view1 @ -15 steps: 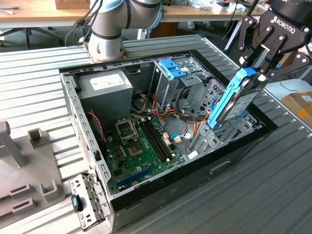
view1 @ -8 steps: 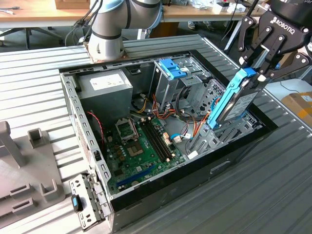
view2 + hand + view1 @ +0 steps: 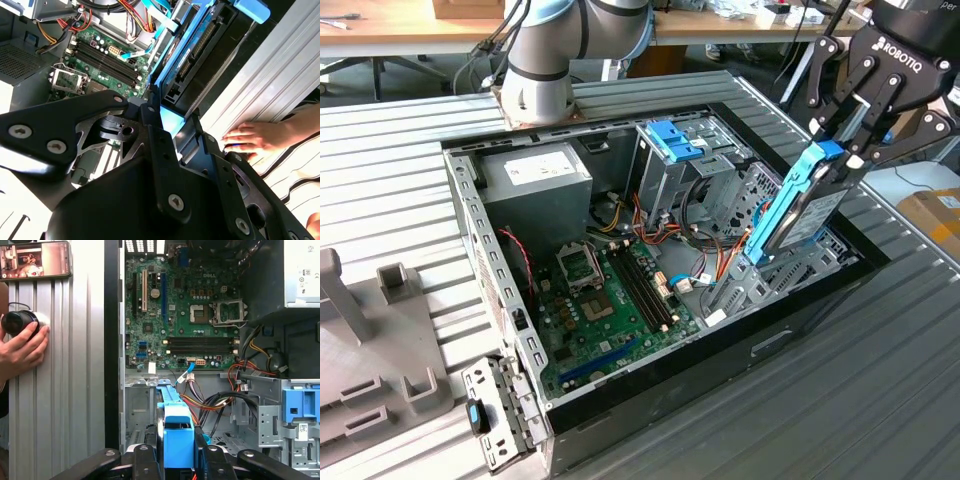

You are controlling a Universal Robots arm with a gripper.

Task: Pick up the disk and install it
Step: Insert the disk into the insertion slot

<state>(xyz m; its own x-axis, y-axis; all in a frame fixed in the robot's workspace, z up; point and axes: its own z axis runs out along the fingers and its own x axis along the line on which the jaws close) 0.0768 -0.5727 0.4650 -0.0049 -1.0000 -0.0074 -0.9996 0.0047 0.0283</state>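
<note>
Insertion is the step in hand: the pincer [image 3: 842, 148] is clamped on the blue top end of the disk [image 3: 805, 215]. The disk hangs tilted just below it, its lower end already between the walls of the bay [image 3: 765, 285] in the case [image 3: 470, 230]. Seating it, I judge, calls for keeping the rails lined up with the bay and pressing straight down.

On the disk [image 3: 800, 205] the lower end is hidden in the drive bay [image 3: 788, 272] (rail included); the gripper [image 3: 852, 155] runs off the exterior view's edge.
</note>
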